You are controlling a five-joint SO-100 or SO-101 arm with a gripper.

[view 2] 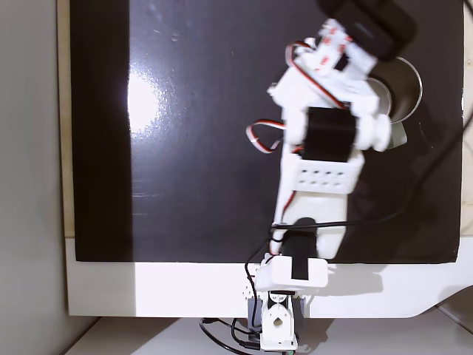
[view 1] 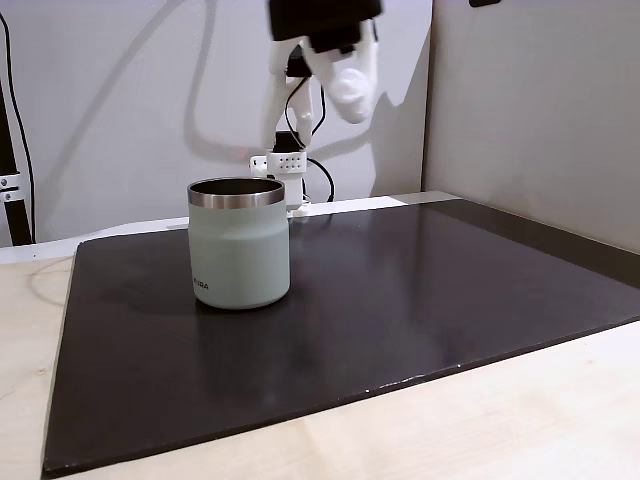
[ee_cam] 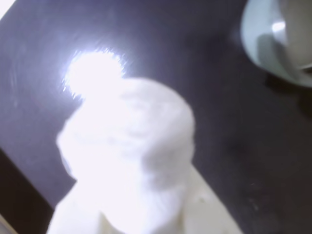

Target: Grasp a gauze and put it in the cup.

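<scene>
Black mat on pale counter (view 1: pixel 560 420). Hand (ee_cam: pixel 127 195) clenched on gauze (ee_cam: pixel 129 141), raised just beside cup (view 1: pixel 239 243): light, soft, squashy; pinch mid-roll, gently. Cup rigid, upright.

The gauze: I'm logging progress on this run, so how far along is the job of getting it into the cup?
Done: the gauze is grasped and lifted, sitting in the gripper above the dark mat in the wrist view. In hand: carrying it toward the cup, whose rim lies at the wrist view's upper right. Left: centring over the cup's opening, opening the jaws and dropping it in; whether the cup is empty cannot be told.
</scene>
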